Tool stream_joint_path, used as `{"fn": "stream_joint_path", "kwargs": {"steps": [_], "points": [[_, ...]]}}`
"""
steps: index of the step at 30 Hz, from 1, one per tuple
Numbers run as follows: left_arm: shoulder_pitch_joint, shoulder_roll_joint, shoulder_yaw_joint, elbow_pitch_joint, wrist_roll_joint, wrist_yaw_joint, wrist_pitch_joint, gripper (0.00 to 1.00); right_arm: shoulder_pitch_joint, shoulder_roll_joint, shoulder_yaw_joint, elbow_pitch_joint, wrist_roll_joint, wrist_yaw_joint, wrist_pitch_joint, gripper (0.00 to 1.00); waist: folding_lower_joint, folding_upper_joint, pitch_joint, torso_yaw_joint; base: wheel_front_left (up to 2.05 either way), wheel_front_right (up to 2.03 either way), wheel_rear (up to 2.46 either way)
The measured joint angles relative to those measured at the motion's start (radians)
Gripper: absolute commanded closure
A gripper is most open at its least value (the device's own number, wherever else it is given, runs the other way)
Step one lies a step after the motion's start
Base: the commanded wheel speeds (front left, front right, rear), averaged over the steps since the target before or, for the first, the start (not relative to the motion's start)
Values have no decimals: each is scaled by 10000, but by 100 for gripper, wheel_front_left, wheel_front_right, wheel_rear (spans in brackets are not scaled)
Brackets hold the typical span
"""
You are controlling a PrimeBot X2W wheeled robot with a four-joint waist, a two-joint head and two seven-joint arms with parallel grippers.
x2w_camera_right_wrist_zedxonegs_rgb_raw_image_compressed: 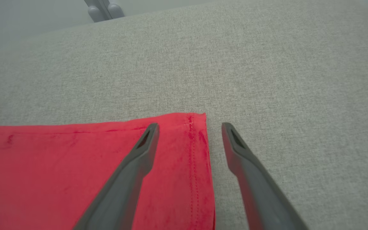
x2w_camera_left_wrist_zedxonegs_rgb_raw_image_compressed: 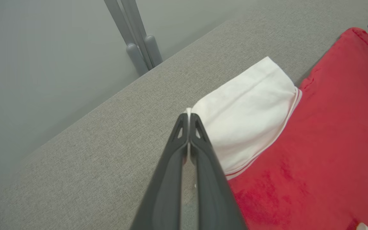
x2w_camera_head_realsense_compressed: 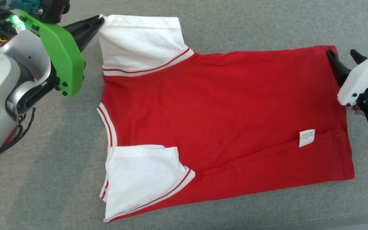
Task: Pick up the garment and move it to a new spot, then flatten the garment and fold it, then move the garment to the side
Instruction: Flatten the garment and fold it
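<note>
A red T-shirt [x2w_camera_head_realsense_compressed: 222, 121] with white sleeves lies flat on the grey surface, neck to the left, hem to the right. Only the lower sleeve is folded onto the body. My left gripper [x2w_camera_head_realsense_compressed: 100, 19] is shut on the far corner of the upper white sleeve [x2w_camera_head_realsense_compressed: 139, 41]; in the left wrist view its fingertips [x2w_camera_left_wrist_zedxonegs_rgb_raw_image_compressed: 188, 116] pinch that sleeve's [x2w_camera_left_wrist_zedxonegs_rgb_raw_image_compressed: 244, 111] corner. My right gripper [x2w_camera_head_realsense_compressed: 343, 55] stands open over the shirt's far hem corner [x2w_camera_right_wrist_zedxonegs_rgb_raw_image_compressed: 196, 119], one finger [x2w_camera_right_wrist_zedxonegs_rgb_raw_image_compressed: 149, 134] above the red cloth and the other [x2w_camera_right_wrist_zedxonegs_rgb_raw_image_compressed: 232, 137] above the bare surface.
A white care label [x2w_camera_head_realsense_compressed: 307, 138] lies on the shirt near the hem. The grey fabric surface [x2w_camera_head_realsense_compressed: 59, 159] extends all around the shirt. Grey metal legs [x2w_camera_left_wrist_zedxonegs_rgb_raw_image_compressed: 136, 41] stand beyond the surface's far edge.
</note>
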Motion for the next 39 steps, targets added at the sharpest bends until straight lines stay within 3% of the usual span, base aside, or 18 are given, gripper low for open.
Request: {"fn": "stream_joint_path", "kwargs": {"steps": [13, 19, 22, 24, 25, 27, 31, 39], "points": [[2, -173, -94, -207, 77, 56, -88, 100, -813, 211, -299, 888, -309, 0, 1549, 0, 0, 0, 103, 573, 0, 0, 0], [-22, -255, -161, -209, 77, 56, -102, 100, -981, 234, -314, 1018, -387, 0, 1636, 1, 0, 0, 182, 619, 0, 0, 0], [-31, -257, -213, -190, 75, 52, -105, 100, -1055, 253, -314, 1085, -393, 0, 1590, 15, 0, 0, 200, 637, 0, 0, 0], [-42, -270, -255, -171, 75, 48, -105, 100, -1065, 257, -313, 1158, -407, 0, 1588, 29, 0, 0, 214, 660, 0, 0, 0], [-53, -276, -268, -163, 75, 46, -107, 100, -1085, 253, -314, 1183, -407, 0, 1584, 49, 0, 0, 220, 671, 0, 0, 0], [-89, -295, -291, -142, 75, 46, -134, 100, -1170, 240, -313, 1246, -407, 0, 1540, 58, 0, 0, 233, 696, 0, 0, 0], [-106, -311, -364, -61, 59, 42, -182, 100, -1218, 203, -286, 1340, -418, 0, 1402, 100, 0, 0, 255, 727, 0, 0, 0], [-428, -355, -443, 209, 328, 13, -934, 100, -1686, 63, -414, 1327, -466, 0, 625, 100, 0, 0, 395, 706, 0, 0, 0]]}}
